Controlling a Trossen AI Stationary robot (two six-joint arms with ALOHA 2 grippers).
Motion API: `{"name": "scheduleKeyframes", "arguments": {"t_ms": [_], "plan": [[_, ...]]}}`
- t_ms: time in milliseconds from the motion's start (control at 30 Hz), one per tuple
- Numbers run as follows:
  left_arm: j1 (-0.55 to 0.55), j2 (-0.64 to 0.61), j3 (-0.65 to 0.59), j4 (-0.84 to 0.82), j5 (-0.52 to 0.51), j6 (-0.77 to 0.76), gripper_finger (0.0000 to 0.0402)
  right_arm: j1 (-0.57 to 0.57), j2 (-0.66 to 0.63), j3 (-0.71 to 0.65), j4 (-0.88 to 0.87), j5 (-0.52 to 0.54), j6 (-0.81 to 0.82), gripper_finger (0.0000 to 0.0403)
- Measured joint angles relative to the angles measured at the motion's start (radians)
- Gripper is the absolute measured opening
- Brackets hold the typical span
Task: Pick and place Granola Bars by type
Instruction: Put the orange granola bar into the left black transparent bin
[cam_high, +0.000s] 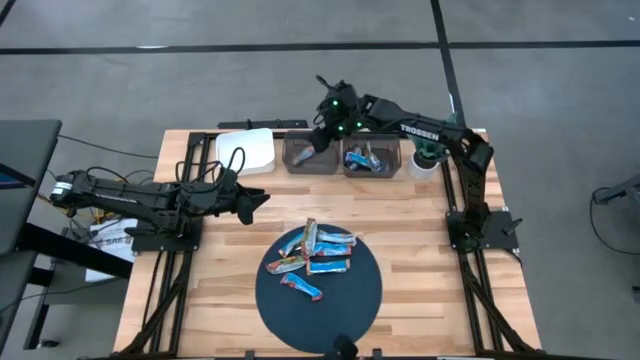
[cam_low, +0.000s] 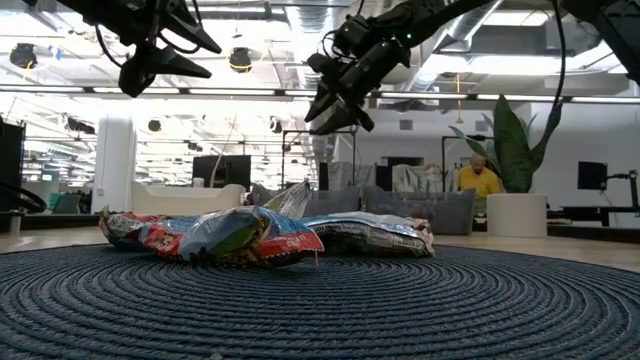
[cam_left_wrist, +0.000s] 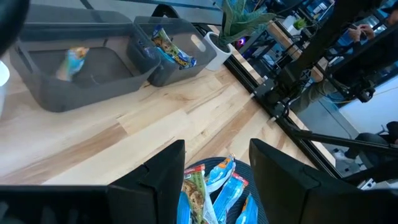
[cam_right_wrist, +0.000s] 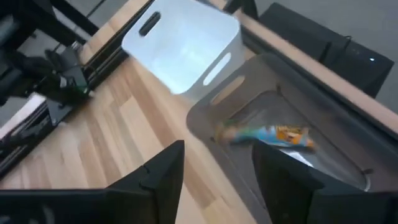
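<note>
Several granola bars (cam_high: 312, 255) in blue, red-orange and tan wrappers lie in a heap on a round dark mat (cam_high: 360, 300); they also show in the low view (cam_low: 260, 235). One bar (cam_right_wrist: 267, 134) is dropping into the left grey bin (cam_high: 310, 157). More bars (cam_high: 365, 157) lie in the right grey bin. My right gripper (cam_right_wrist: 217, 158) hangs open and empty over the left grey bin's near wall (cam_high: 318, 140). My left gripper (cam_left_wrist: 217, 155) is open and empty, raised left of the mat (cam_high: 262, 198), pointing toward the heap.
A white bin (cam_high: 247, 150) stands left of the two grey bins along the far edge. A small potted plant (cam_high: 425, 158) stands right of them. Bare wood lies between the bins and the mat. The arm frames run along both table sides.
</note>
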Motion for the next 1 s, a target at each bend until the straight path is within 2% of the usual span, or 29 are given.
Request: {"name": "scheduleKeyframes", "arguments": {"t_ms": [167, 333, 533, 633, 733, 867, 1000], "plan": [[0.000, 0.000, 0.000, 0.000, 0.009, 0.026, 0.0173, 0.035, -0.037, 0.000, -0.074, -0.019, -0.070, 0.0175], [0.000, 0.000, 0.000, 0.000, 0.061, 0.058, 0.0173, 0.103, -0.107, 0.000, -0.241, -0.040, -0.165, 0.0166], [0.000, 0.021, 0.000, 0.004, 0.199, 0.086, 0.0173, 0.203, -0.190, 0.000, -0.397, -0.044, -0.178, 0.0159], [-0.009, 0.080, 0.000, 0.004, 0.296, 0.057, 0.0173, 0.258, -0.232, 0.000, -0.476, -0.045, -0.173, 0.0157], [-0.011, 0.167, 0.000, 0.000, 0.350, 0.009, 0.0173, 0.322, -0.266, 0.000, -0.572, -0.045, -0.192, 0.0155], [-0.010, 0.285, 0.000, 0.011, 0.369, -0.057, 0.0173, 0.399, -0.295, 0.000, -0.676, -0.039, -0.185, 0.0151], [-0.011, 0.401, 0.000, 0.078, 0.400, -0.079, 0.0173, 0.475, -0.312, 0.000, -0.739, 0.024, -0.150, 0.0147]]}}
